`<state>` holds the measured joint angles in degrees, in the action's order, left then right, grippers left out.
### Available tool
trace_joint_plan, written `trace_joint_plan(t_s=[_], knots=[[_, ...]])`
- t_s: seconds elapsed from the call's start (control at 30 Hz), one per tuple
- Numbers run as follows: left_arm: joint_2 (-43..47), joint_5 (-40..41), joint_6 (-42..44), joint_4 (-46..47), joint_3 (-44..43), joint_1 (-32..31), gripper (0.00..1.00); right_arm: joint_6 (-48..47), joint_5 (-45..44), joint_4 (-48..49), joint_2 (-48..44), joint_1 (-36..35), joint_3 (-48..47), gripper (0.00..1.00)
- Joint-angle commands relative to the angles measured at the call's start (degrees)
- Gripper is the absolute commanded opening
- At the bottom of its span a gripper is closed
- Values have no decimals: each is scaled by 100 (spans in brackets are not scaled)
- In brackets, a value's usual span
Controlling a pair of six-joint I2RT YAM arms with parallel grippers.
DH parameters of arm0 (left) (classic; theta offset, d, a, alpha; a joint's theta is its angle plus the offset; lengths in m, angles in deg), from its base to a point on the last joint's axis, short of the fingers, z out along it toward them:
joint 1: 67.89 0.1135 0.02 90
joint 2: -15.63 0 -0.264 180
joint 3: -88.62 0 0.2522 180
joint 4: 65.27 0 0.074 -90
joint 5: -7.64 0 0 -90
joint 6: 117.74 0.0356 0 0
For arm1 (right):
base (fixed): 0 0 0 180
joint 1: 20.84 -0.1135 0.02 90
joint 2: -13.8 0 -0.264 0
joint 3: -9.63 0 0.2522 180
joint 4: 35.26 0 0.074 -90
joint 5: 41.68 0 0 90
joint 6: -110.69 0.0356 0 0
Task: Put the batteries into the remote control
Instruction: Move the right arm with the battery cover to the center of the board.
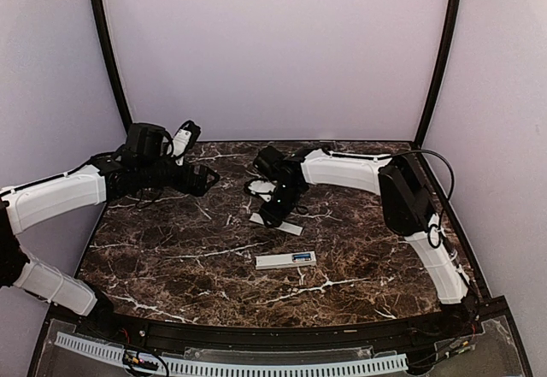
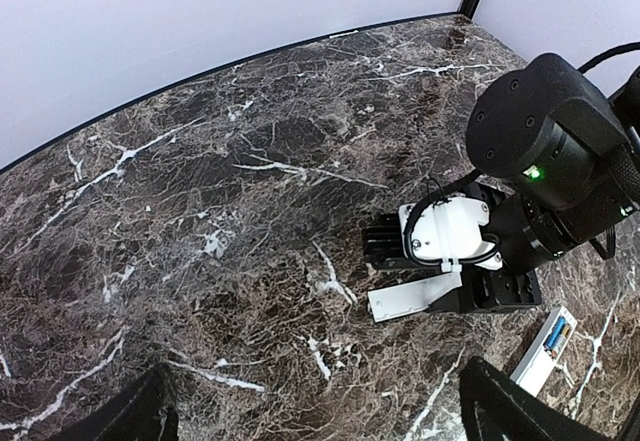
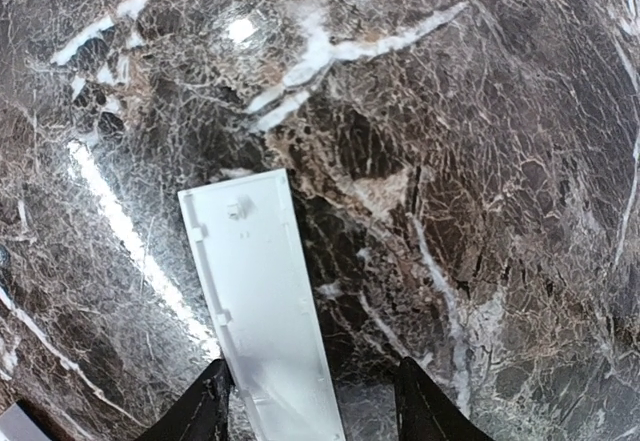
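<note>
The white remote control [image 1: 285, 260] lies back up on the table's middle front, with blue batteries [image 1: 301, 257] in the recess at its right end. It also shows at the right edge of the left wrist view [image 2: 545, 349], batteries [image 2: 552, 337] in it. The thin white cover strip [image 1: 282, 226] lies flat behind it. My right gripper [image 1: 275, 213] is open and low over the strip's far end. In the right wrist view the strip [image 3: 255, 291] runs between the fingers, close to the left one. My left gripper [image 1: 201, 179] is open and empty at the back left.
Dark marble table [image 1: 171, 257] with white enclosure walls at the back and sides. In the left wrist view the right arm's black wrist [image 2: 550, 151] stands over the strip [image 2: 405, 298]. Bare marble lies left of the strip.
</note>
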<state>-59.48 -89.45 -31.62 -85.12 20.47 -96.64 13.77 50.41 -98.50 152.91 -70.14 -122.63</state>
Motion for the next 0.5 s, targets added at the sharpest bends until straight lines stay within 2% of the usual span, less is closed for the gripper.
trace_joint_plan(t_s=[0.0,0.3,0.47], knots=[[8,-107,12,-103,-133,44,97,-149,-395,-322,37,-220,461,50],[16,-136,25,-116,-133,54,97,-190,-292,-181,-432,-265,1371,29],[-2,-181,12,-118,-139,54,97,-202,-251,-117,-737,-251,1922,27]])
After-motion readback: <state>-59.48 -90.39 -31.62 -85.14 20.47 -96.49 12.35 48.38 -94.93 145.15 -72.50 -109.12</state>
